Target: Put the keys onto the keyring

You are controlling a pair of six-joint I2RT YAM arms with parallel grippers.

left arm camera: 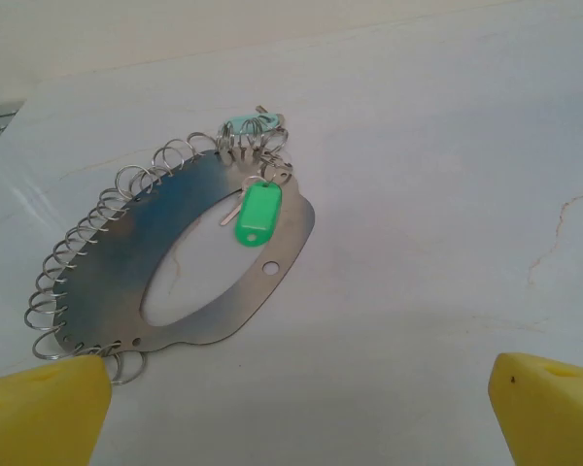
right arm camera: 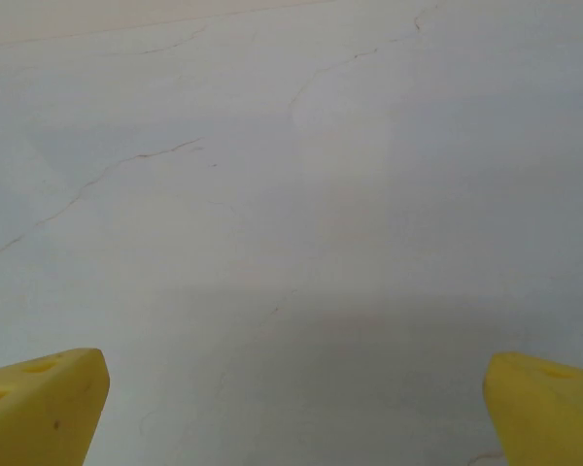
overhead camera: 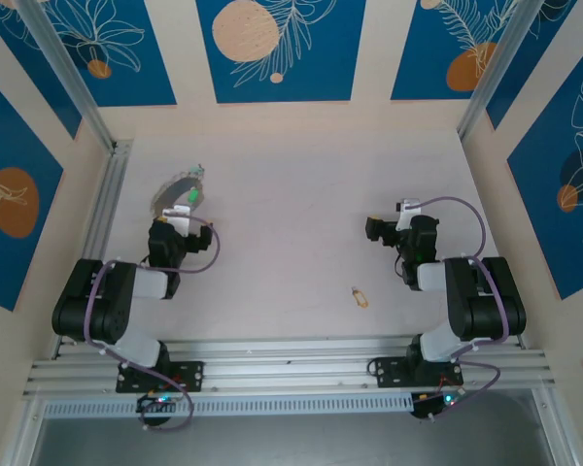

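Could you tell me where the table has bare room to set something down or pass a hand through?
The widest bare stretch is the table middle, between the keyring far left and the right gripper. The far strip along the back wall is bare too. It is crowded by the left gripper, just short of the keyring. One small key lies near-right.

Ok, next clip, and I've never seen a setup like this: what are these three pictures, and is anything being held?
Two robot arms are bolted at the near edge of a table. The overhead picture looks down from behind them. The other two come from cameras on each wrist; the yellow wedges at the bottom corners are that claw's own fingers.

The left claw hangs open just short of the keyring, a flat metal oval edged with small wire rings, with a green tag on it. The right claw is open over bare table. A small tan key lies loose near the right arm. Nothing is held.
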